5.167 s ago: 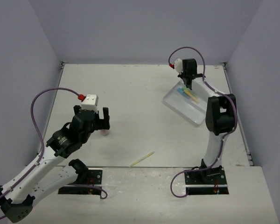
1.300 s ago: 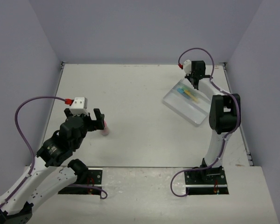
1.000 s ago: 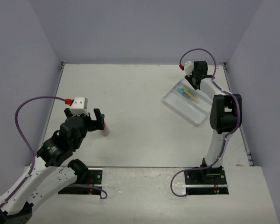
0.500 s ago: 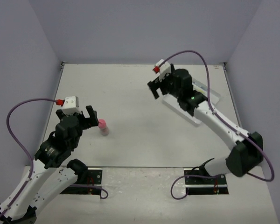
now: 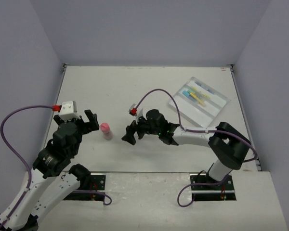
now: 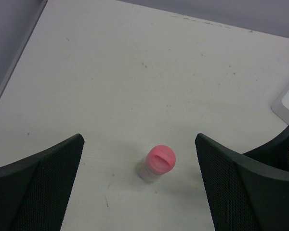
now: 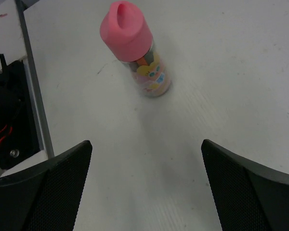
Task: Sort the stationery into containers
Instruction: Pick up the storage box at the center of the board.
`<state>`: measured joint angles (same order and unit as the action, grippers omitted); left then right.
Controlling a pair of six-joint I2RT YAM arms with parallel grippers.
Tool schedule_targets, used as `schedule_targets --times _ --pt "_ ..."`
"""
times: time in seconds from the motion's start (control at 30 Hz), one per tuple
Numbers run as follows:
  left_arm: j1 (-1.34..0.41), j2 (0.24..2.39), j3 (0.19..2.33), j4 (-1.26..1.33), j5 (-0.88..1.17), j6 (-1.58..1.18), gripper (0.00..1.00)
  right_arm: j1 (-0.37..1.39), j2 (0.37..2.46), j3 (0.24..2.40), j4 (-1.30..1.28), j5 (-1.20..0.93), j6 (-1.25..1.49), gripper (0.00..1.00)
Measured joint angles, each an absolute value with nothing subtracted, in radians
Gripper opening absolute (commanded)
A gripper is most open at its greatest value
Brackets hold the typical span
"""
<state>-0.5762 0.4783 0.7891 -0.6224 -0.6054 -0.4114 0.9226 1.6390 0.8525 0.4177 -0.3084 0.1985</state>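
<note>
White table (image 5: 135, 91) | left gripper (image 6: 138, 140) wide, empty | right gripper (image 7: 147, 143) low, wide, empty, facing pink cylinder (image 5: 106, 130)

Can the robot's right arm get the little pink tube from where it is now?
Probably yes. The right gripper is open and pointed at the pink tube, which stands on bare table just ahead of it. The left gripper hovers open on the other side, so they might bump.

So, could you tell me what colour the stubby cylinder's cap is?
Pink; the cylinder's cap shows best in the right wrist view.
</note>
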Motion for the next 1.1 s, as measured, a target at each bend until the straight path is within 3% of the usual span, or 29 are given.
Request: schedule_targets --times 0.23,0.43,0.67,0.7,0.8,0.87,0.9,1.1 --pt "-0.576 0.488 0.789 -0.622 -0.597 -0.411 1.0 1.07 1.885 1.028 0.505 -0.111 0.163 0.97" --pt "-0.576 0.492 0.789 -0.622 -0.588 -0.41 1.0 1.088 2.009 1.157 0.531 -0.028 0.171 0.96" --pt "-0.576 0.49 0.789 -0.622 -0.579 -0.409 1.0 1.088 2.117 1.321 0.501 0.026 0.171 0.78" --pt "-0.576 0.489 0.789 -0.622 -0.579 -0.409 1.0 1.088 2.125 1.332 0.501 0.027 0.168 0.7" --pt "-0.576 0.482 0.789 -0.622 -0.577 -0.409 1.0 1.089 2.137 1.334 0.502 0.015 0.157 0.2" --pt "-0.576 0.478 0.789 -0.622 -0.576 -0.408 1.0 1.089 2.141 1.334 0.502 0.008 0.152 0.04" --pt "-0.576 0.478 0.789 -0.621 -0.576 -0.408 1.0 1.089 2.14 1.333 0.501 0.007 0.145 0.0" --pt "-0.576 0.468 0.789 -0.621 -0.571 -0.408 1.0 1.09 1.982 1.254 0.296 0.086 0.087 0.0"
